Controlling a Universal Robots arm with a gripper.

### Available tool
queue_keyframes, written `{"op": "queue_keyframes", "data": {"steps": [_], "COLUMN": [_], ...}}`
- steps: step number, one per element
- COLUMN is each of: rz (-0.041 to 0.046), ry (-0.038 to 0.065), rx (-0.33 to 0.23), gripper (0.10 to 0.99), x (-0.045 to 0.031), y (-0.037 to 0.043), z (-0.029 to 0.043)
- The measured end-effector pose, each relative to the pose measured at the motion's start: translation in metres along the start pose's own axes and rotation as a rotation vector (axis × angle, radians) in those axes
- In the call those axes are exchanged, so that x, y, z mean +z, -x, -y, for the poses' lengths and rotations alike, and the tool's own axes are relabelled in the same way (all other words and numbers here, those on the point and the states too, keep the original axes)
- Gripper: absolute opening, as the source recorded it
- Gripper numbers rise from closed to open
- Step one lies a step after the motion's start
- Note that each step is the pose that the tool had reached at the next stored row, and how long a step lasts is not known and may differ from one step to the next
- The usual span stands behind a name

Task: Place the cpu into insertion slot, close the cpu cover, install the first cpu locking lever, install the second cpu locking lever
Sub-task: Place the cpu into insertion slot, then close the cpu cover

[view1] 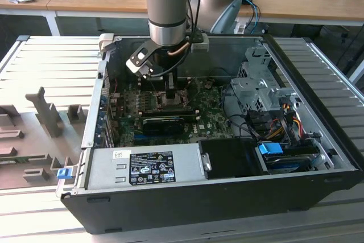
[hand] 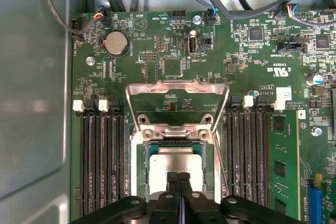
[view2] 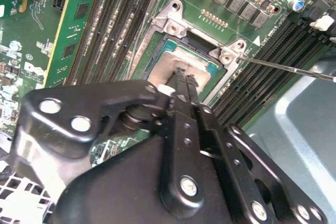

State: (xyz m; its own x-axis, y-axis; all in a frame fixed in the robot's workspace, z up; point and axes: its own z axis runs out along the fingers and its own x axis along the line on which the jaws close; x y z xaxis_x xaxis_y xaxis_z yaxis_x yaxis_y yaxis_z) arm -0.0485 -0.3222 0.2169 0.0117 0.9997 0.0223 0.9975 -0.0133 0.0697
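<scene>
Claw (hand: 178, 176): my fingers are pressed together, tips against the cpu (hand: 185, 158) top. Cpu: flat and square in the slot (hand: 216, 167), edges parallel to the rim. Cover (hand: 219, 92): swung open, tilted back off its hinge.

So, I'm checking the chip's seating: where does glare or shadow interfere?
First wrist view: the flat silver-grey square cpu shines pale under the black gripper. Second wrist view: the grey metal case panel glares. Exterior view: the arm shadows the green motherboard.
</scene>
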Motion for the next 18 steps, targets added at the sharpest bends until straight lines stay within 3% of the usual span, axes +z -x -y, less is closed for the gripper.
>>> {"op": "queue_keyframes", "data": {"steps": [5, 13, 18], "rz": [-0.0002, -0.0012, -0.0016], "ry": [-0.002, -0.006, -0.007], "rx": [0.000, 0.000, 0.000], "gripper": [0.106, 0.106, 0.106], "x": [-0.0111, -0.0104, -0.0148], "y": [-0.0003, 0.0013, 0.0011], "z": [-0.0008, -0.0132, -0.0141]}}
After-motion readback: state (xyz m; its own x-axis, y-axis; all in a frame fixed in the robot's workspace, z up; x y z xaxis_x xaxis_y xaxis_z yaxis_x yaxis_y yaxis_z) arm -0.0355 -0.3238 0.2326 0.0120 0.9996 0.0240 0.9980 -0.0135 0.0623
